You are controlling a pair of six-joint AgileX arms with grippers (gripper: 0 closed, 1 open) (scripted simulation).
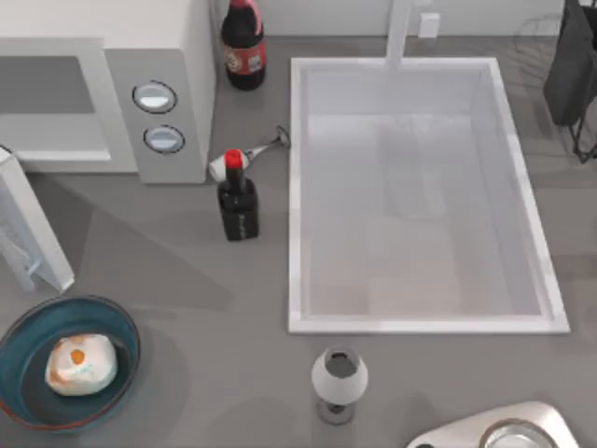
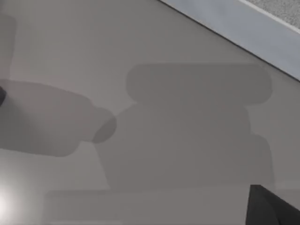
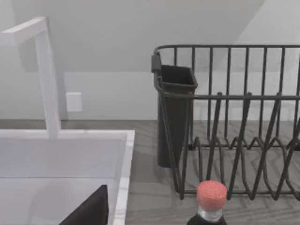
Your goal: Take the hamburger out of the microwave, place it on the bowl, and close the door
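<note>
Hamburger (image 1: pixel 82 364): rests inside the bowl, at the near left corner of the table.
Bowl (image 1: pixel 19 359): blue, with a thin reddish-brown rim, just near of the open door.
Microwave (image 1: pixel 163 56): white, at the far left; grey cavity exposed, two round knobs (image 1: pixel 155 97) on its front panel.
Door (image 1: pixel 33 233): swung open, projecting from the microwave's left side toward the near edge.
Sink (image 1: pixel 410 317): white rectangular basin, right of centre; a white faucet (image 3: pixel 44 75) rises at its far rim.
Bottles: one dark, red-capped bottle (image 1: pixel 239 201) between microwave and sink; a second red-labelled bottle (image 1: pixel 243 42) farther back.
Goblet (image 1: pixel 339 381): grey-white, near of the sink.
Dish rack (image 3: pixel 234 122): dark wire, far right.
Left gripper, right gripper: finger state cannot be told.
</note>
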